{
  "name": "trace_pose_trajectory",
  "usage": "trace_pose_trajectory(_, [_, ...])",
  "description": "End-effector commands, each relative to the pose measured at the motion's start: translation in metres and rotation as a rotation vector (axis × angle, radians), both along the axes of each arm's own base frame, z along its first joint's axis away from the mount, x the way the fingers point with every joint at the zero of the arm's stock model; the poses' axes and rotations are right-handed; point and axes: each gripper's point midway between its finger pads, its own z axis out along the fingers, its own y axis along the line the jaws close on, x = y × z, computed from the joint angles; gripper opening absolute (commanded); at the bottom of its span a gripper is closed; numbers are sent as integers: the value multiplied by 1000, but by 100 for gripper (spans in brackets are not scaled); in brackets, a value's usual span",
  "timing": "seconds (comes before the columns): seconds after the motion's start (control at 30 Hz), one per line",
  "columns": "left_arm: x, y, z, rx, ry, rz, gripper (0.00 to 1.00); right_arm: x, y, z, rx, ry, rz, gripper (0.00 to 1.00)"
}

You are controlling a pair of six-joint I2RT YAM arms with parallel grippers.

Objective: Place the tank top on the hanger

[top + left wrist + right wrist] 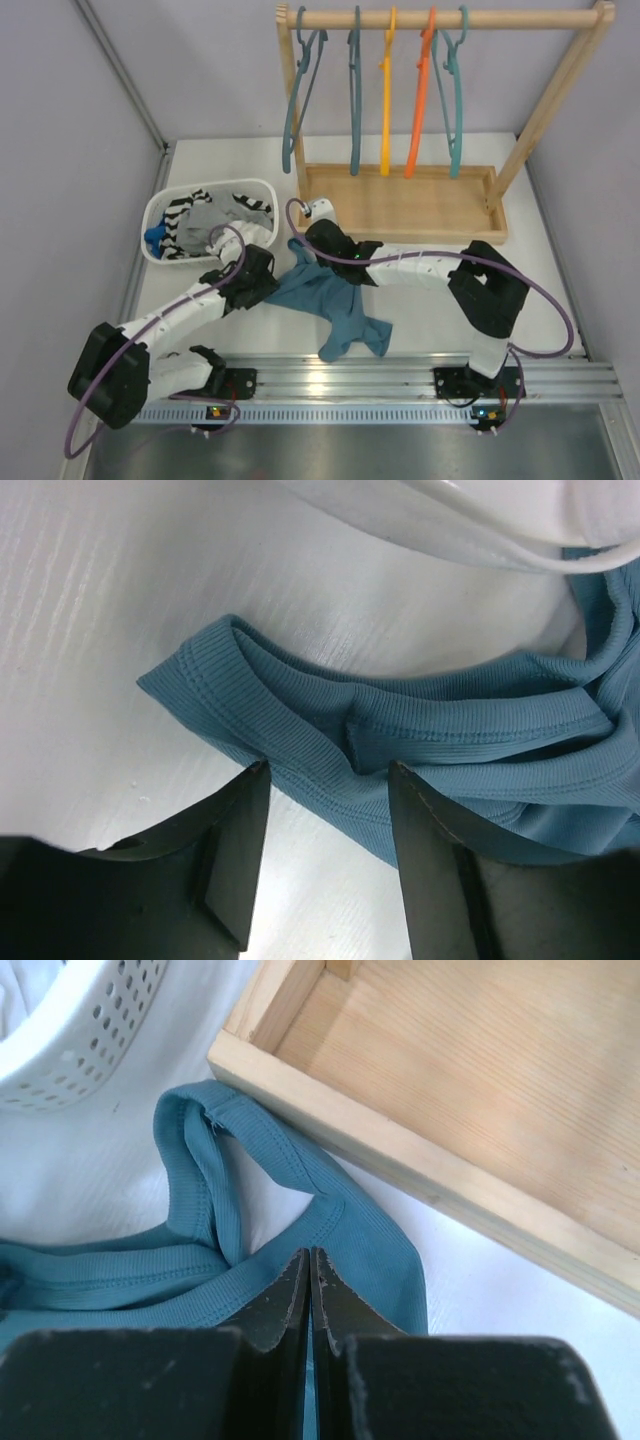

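Left hand [328, 772] sits low on the table [420, 290] with its fingers spread wide, straddling the ribbed edge of the tank top [450, 730]; the cloth runs between the two tips, but nothing is gripped yet. Right hand [308, 1260] is clenched, its fingers pressed together right above the hem below a strap [200, 1150]. A sliver of blue shows in the seam between them, but they are shut on nothing, hovering above the fabric. From above, the tank top [335, 300] lies rumpled on the table between the two arms, one end trailing toward the near edge, close to the laundry basket [165, 205] and the base of the wooden rack [450, 1110]. The hanger [457, 100] hangs on the rail, well apart from the garment. The step seems to be getting a hold at both shoulders. To do it well, I'd say the left hand should settle onto the folded hem and close on the seam itself, not on loose cloth behind it. Both hands should then rise together and draw apart, so the neck opening spreads rather than bunches.
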Motion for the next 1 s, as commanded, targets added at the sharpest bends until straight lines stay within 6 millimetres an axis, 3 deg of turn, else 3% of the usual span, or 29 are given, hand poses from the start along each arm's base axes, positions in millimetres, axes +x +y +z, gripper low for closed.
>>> trace_pose_trajectory(0.0, [14, -8, 0, -43, -43, 25, 55, -2, 6, 35, 94, -60, -14, 0])
trace_pose_trajectory(0.03, [15, -8, 1, -43, -44, 27, 53, -3, 5, 34, 89, -59, -11, 0])
trace_pose_trajectory(0.07, [15, -8, 0, -39, -42, 26, 37, -3, 5, 33, 85, -56, -9, 0])
trace_pose_trajectory(0.13, [17, -9, 0, -28, -34, 16, 26, -3, 5, 28, 76, -48, -7, 0])
trace_pose_trajectory(0.17, [16, -8, 0, -22, -28, 14, 15, -4, 7, 27, 78, -44, -1, 0])
trace_pose_trajectory(0.27, [14, -7, 1, -15, -26, 10, 0, -4, 15, 25, 73, -32, 29, 3])
trace_pose_trajectory(0.53, [-11, 8, 13, -18, -17, 22, 0, 9, 45, 12, 24, -13, 90, 35])
trace_pose_trajectory(0.73, [-34, 21, 19, -18, 11, 44, 0, 14, 54, -8, -1, 16, 88, 40])
trace_pose_trajectory(0.97, [-47, 27, 17, -25, 31, 59, 0, 18, 51, -24, -31, 25, 60, 42])
